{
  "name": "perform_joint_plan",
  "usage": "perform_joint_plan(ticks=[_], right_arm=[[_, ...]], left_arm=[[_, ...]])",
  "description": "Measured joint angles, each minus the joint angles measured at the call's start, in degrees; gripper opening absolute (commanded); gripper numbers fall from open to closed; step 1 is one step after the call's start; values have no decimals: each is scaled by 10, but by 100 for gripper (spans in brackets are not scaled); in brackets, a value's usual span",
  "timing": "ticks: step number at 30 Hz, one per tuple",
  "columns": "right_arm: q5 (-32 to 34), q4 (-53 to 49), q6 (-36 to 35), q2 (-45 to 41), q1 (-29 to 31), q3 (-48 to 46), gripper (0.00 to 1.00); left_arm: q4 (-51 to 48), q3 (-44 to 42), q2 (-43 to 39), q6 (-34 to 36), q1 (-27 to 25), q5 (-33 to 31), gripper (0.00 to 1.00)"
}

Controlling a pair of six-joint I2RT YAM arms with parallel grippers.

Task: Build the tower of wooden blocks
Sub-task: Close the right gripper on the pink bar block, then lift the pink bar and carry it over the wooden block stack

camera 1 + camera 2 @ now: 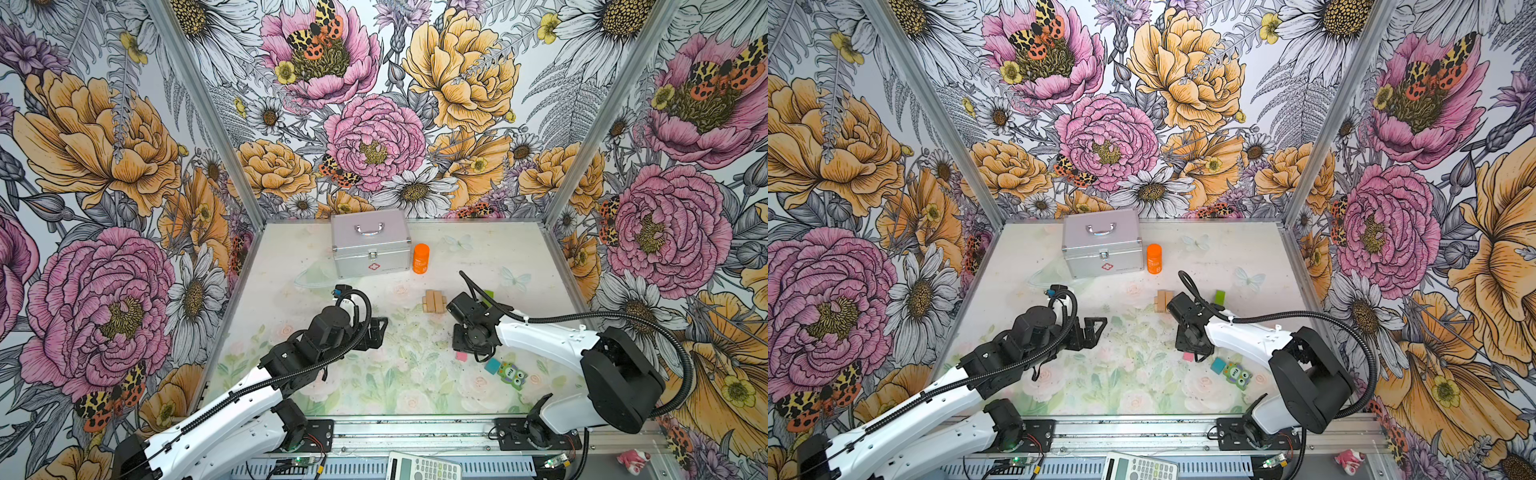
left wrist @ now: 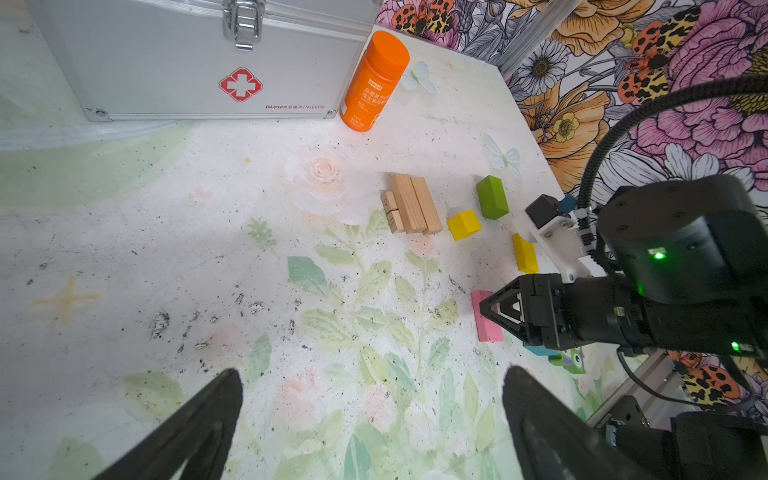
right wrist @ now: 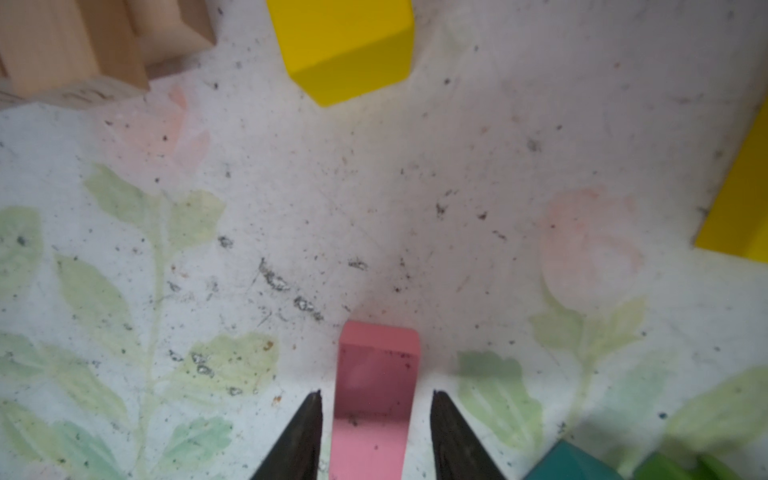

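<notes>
A pink plank [image 3: 376, 395] lies flat on the table, and my right gripper [image 3: 376, 392] straddles it, open, with a thin gap on each side. In both top views the right wrist hides most of the plank [image 1: 461, 356]. Tan planks [image 2: 411, 208] lie side by side in a low cluster, with a yellow cube [image 2: 463, 224], a green bar [image 2: 492, 197] and a yellow bar [image 2: 524, 253] near them. A teal cube [image 1: 493, 366] and the green owl piece [image 1: 513, 375] sit just right of the pink plank. My left gripper [image 2: 372, 370] hovers wide open over bare table, left of the blocks.
A silver metal case [image 1: 370, 243] stands at the back with an orange bottle [image 1: 421, 258] beside it. A calculator [image 1: 424, 467] and a small pink object [image 1: 633, 459] lie on the front rail, off the table. Floral walls enclose three sides.
</notes>
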Motion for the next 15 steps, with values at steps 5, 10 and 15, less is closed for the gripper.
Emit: perform_joint_plan(ticks=[5,10,15], right_arm=[[-2,2,0,18,0,0,37],[-5,5,-1,28,0,0,30],[-8,6,-2,28,0,1,27]], left_arm=[[0,0,1,0,0,2,99],[0,0,6,2,4,2,99],[0,0,6,2,8,3,99]])
